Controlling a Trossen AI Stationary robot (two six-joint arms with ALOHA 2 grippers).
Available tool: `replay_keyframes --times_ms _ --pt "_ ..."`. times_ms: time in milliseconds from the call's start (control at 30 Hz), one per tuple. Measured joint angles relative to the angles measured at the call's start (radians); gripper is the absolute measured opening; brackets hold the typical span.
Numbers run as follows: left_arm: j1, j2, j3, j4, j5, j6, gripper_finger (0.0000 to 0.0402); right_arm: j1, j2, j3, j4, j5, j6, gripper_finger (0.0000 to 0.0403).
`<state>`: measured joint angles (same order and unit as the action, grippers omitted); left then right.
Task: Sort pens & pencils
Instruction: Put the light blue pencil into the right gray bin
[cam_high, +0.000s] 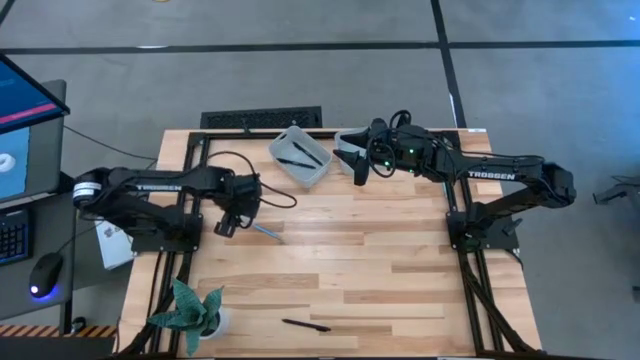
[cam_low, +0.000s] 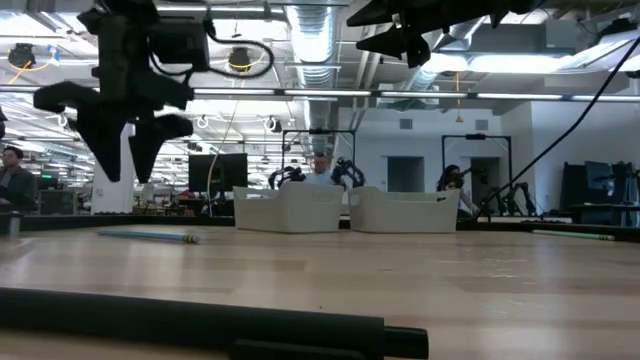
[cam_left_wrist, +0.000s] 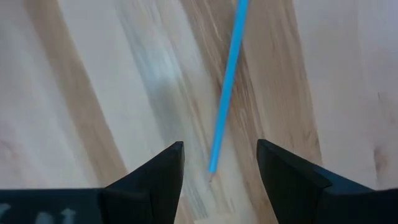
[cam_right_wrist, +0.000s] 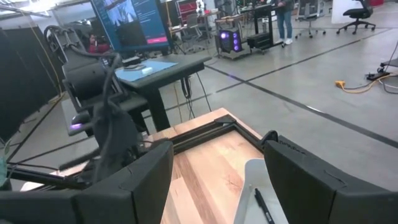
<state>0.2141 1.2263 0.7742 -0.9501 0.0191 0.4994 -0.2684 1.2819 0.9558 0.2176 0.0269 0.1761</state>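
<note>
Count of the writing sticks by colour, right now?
black sticks: 3 (two in the bin, one near the table's front edge)
teal-blue stick: 1 (on the table below the left gripper)
green stick: 1 (on the right of the table)
Total: 5 in clear view

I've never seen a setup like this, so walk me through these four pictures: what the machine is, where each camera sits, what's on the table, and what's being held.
It is a robot with two dark arms at a wooden table, each ending in a two-finger end effector.

One picture looks straight down, one looks level across the tabletop, and two come from cameras on the wrists.

The left end effector hangs open just above a blue stick, which lies on the wood between its fingers, not gripped. The right end effector is open and empty, over the right bin.

Two pale bins stand at the far edge. The left bin holds black sticks, and the right wrist view shows one of them. Another black stick lies near the front edge, beside a potted plant.

Nothing is held.
</note>
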Motion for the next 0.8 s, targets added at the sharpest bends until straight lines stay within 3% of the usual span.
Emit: replay_keyframes --times_ms 333,533,800 --pt "-0.031 0.167 0.000 0.028 -0.082 0.018 0.0194 0.000 0.000 0.000 -0.008 0.000 0.001 0.0276" --pt "-0.054 0.240 0.000 0.025 -0.031 0.031 0.0194 0.000 0.000 0.000 -0.032 0.000 0.001 0.0276" --pt "-0.068 0.290 0.000 0.100 -0.062 0.001 0.0194 0.000 0.000 0.000 -0.039 0.000 0.001 0.0276"
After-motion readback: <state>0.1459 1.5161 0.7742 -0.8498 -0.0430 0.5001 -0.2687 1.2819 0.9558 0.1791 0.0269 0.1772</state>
